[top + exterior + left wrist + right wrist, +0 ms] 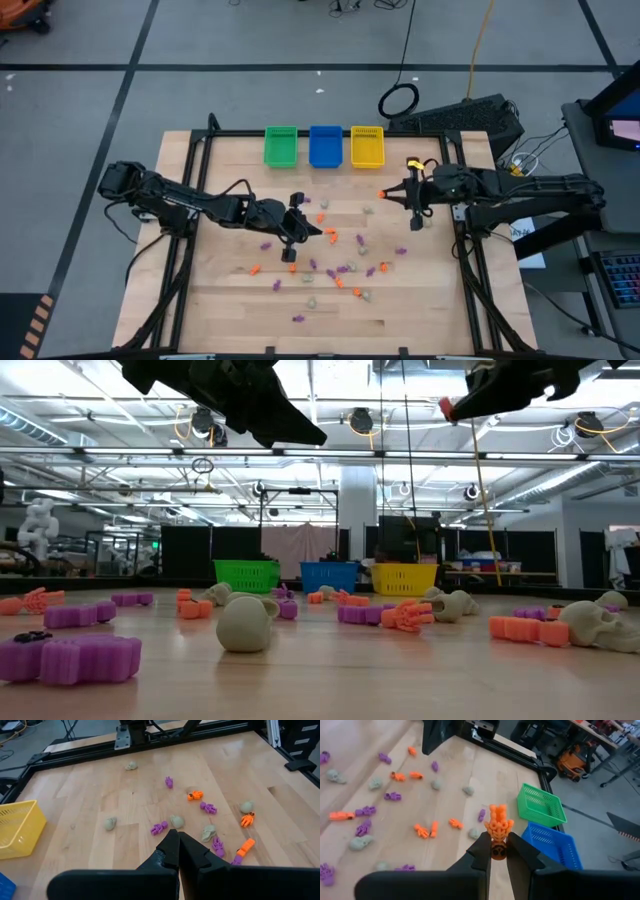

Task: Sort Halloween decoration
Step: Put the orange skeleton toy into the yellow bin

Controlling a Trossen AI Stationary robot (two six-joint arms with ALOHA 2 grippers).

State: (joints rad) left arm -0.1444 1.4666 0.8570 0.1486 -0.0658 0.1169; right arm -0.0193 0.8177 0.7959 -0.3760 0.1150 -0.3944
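— What did your right gripper (pixel 495 851) have at that point?

— An orange skeleton-hand trinket (pixel 498 827), my two fingers (pixel 481 851) clamped on its wrist stub, the splayed digits sticking out past the tips. Its long axis ran straight on from my fingers, pointing toward the green bin (pixel 540 806). I held it high over the table (pixel 230 300), out on the yellow bin's (pixel 367 146) side of the row and a little nearer the table's middle than the green bin.

— How did it feel likely to handle?

— Light and stiff, I judged, like hard plastic. The thin digits looked like the weak part, so the stub seemed the right place to pinch. Being so small and smooth, it could have twisted in a loose grip.

— And the left gripper (pixel 178 853)?

— Fingers pressed together, nothing between them, hanging above the loose trinkets (pixel 335 265) farther out from the green bin, toward the table's centre.

— Where was the rest of the decoration?

— Scattered flat on the wood, well clear of the green bin: purple pieces (pixel 159 827), orange ones (pixel 195 795) and pale skulls (pixel 110 823), pointing every which way. The blue bin (pixel 325 145) sat just beside the green.
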